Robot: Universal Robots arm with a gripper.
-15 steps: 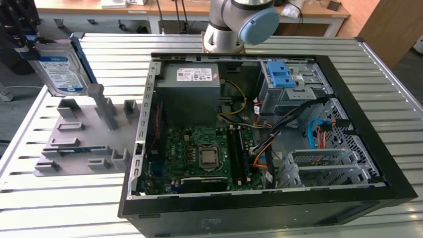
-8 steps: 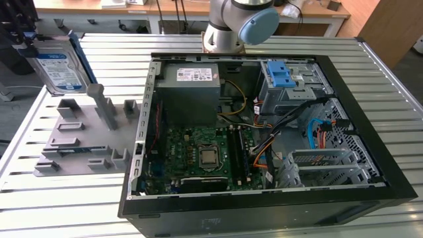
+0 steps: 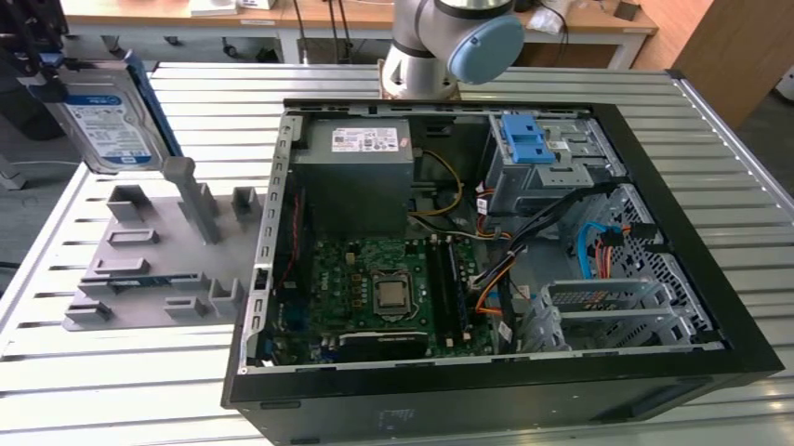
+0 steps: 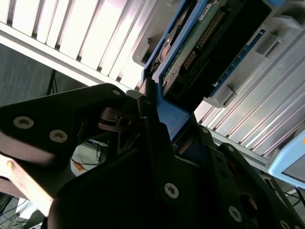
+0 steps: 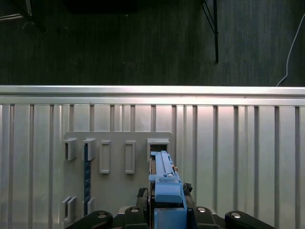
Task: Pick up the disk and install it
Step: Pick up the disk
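Currently the disk [image 3: 106, 119] hangs upright on its edge at the exterior view's left, label toward the camera. It is above the grey holder [image 3: 155, 255] and clear of its slots.

Jaws: closed on the disk's blue bracket [image 4: 171, 117]. In the second wrist view the dark fingers [image 4: 152, 138] press against the blue plastic with no gap visible. The grip is on the frame, not on the metal body.

In the first wrist view I look straight down the disk's thin edge [image 5: 164, 179]. The holder's slots lie below it on the slatted bench [image 5: 238, 143].

The open computer case [image 3: 496, 400] is well apart from the disk, toward the exterior view's right. Inside it I see a silver drive cage [image 3: 615, 311], blue latch tabs [image 3: 527, 139] and loose cables [image 3: 583, 200] draped between them. I cannot tell which bay is meant for the disk.

Judgement on the step in hand, carrying the lifted disk:
- The thin plastic bracket may flex or slip in the grip, so move slowly with no wrist twist
- Hold the disk vertical so its weight hangs below the grip line
- Mind the holder's tall post [image 3: 186, 200], just beside the disk's lower edge
- Pass the case wall with height to spare
- The cables are the likeliest snag near the cage
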